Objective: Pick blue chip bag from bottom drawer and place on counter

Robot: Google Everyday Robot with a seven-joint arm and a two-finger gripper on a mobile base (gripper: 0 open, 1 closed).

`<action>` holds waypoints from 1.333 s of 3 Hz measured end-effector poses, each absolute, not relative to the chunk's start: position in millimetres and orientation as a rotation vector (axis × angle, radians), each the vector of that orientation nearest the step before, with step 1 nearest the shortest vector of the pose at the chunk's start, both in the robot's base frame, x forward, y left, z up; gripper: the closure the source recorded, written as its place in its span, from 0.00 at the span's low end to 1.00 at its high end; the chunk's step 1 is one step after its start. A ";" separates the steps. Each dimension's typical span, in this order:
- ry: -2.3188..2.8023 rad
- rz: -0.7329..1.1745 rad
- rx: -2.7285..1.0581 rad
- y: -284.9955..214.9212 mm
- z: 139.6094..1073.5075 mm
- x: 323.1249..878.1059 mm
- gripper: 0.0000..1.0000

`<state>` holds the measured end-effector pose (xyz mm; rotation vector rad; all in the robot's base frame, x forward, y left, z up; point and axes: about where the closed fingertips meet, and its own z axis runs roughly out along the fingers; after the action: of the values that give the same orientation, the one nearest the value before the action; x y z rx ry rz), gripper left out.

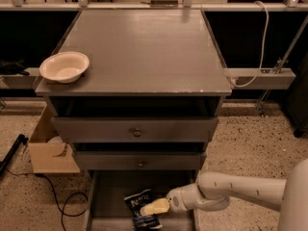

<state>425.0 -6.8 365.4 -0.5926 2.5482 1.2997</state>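
Note:
The blue chip bag (141,207) lies in the open bottom drawer (110,191), dark navy with white lettering, near the drawer's front. My gripper (153,208) reaches in from the right on a white arm, its pale yellowish fingers lying against the bag's right side. The grey counter (139,52) tops the cabinet above, well clear of the arm.
A white bowl (64,67) sits on the counter's left front corner. Two knobbed grey drawers (137,129) are above the open one. A cardboard box (48,148) and a black cable (62,208) lie on the floor to the left.

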 end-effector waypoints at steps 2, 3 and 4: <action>2.523 1.178 -0.634 11.7 364.4 443.9 0.00; 2.520 1.167 -0.623 12.1 364.1 445.9 0.00; 2.520 1.171 -0.592 14.2 361.3 443.8 0.00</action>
<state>443.8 14.2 361.3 -0.5924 2.5205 1.1712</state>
